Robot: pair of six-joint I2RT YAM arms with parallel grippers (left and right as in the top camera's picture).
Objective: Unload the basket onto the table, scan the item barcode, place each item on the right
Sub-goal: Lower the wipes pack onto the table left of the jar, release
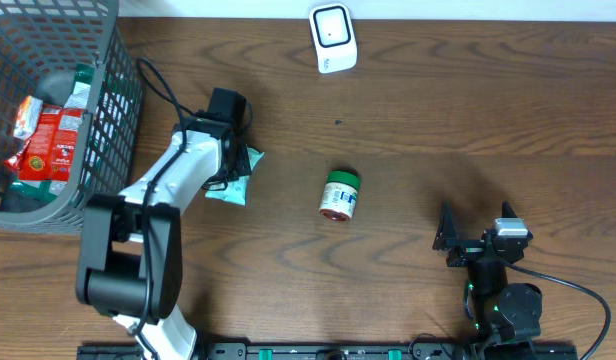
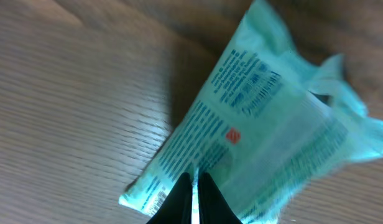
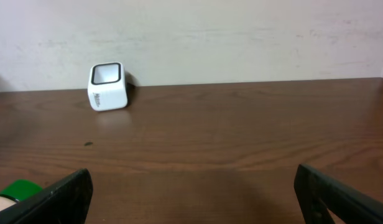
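Observation:
A pale teal packet (image 2: 260, 118) with blue print lies over the wood in the left wrist view, with a small barcode (image 2: 155, 199) near its lower left corner. My left gripper (image 2: 194, 186) is shut above the packet's near edge, and only a thin strip shows between the black fingers. From overhead the packet (image 1: 230, 186) pokes out under that gripper (image 1: 233, 165), left of the table's middle. The white scanner (image 1: 332, 38) stands at the far edge, and it also shows in the right wrist view as the same scanner (image 3: 108, 86). My right gripper (image 3: 194, 193) is open and holds nothing, near the front right (image 1: 476, 232).
A green-capped jar (image 1: 340, 195) lies on its side mid-table, and its cap (image 3: 16, 190) shows at the right wrist view's lower left. A grey mesh basket (image 1: 116, 95) with red packets (image 1: 50, 140) fills the far left corner. A black cable (image 1: 160, 85) runs beside the basket.

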